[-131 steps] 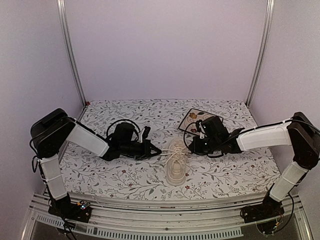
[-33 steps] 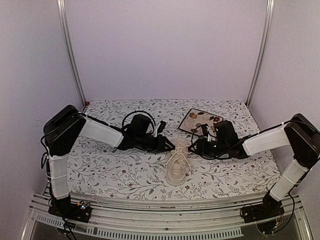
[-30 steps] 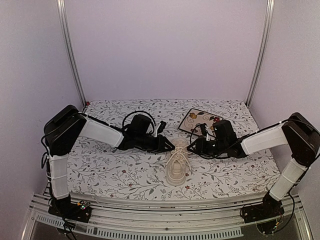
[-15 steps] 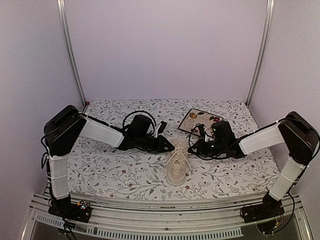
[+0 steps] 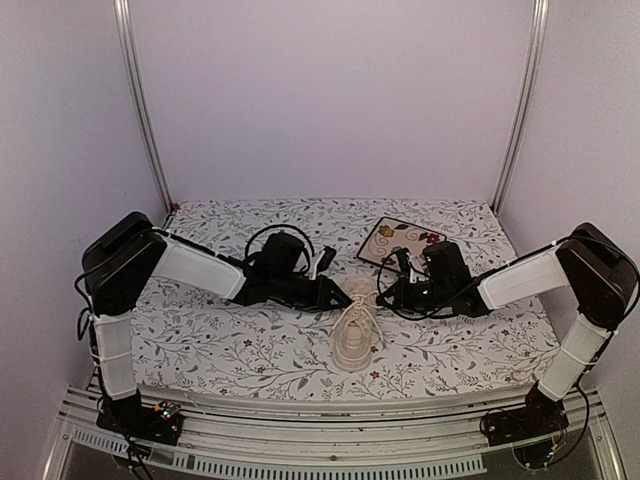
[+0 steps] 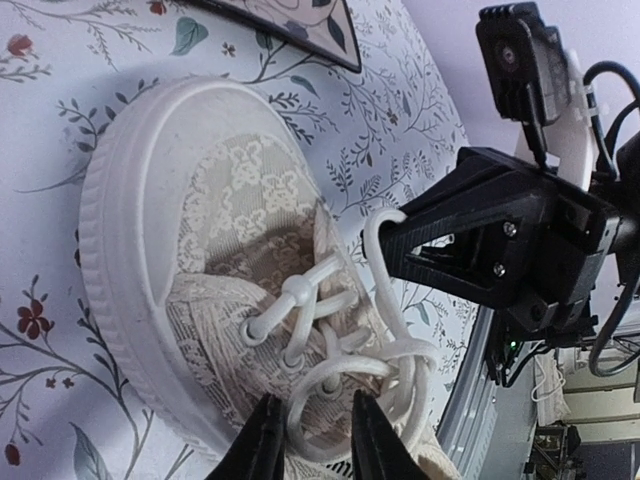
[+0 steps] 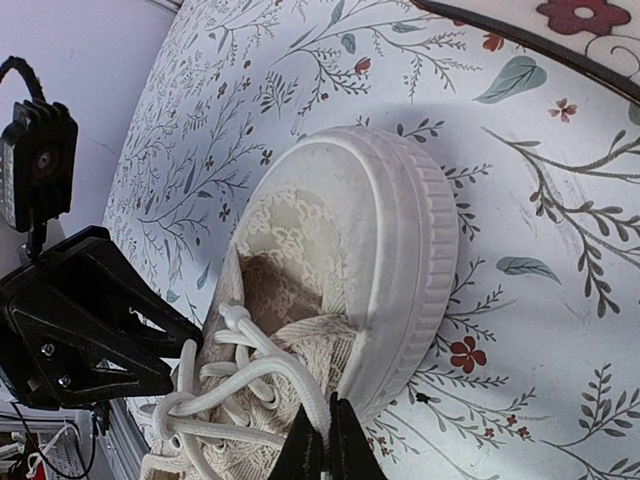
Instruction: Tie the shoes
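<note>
The shoe (image 5: 352, 335) lies mid-desk (image 5: 230, 350), toe toward the far side near the tile (image 5: 400, 240), with an arm reaching in low from each side to the lacing. The right pincer (image 7: 322, 412) is pressed together on a strand of lace (image 7: 250, 375) that runs straight up into its tips. The left pincer (image 6: 315, 400) stands partly spread with a loop of lace lying between its fingers (image 6: 262, 445); whether it actually grips that loop I cannot tell. The lace sits in slack, tangled loops over the tongue and no tight bow shows, so the step in hand looks like taking hold of the two sides of the lace ahead of forming or cinching the knot. The next move probably calls for the left side to get a firm pinch, then for both to draw outward in opposite directions with even pull. Nothing holds the shoe down, so a one-sided tug would likely drag or turn it. No brand, label or readable writing shows; the upper carries only a repeating woven motif, and the tile and desk cover bear floral prints.
</note>
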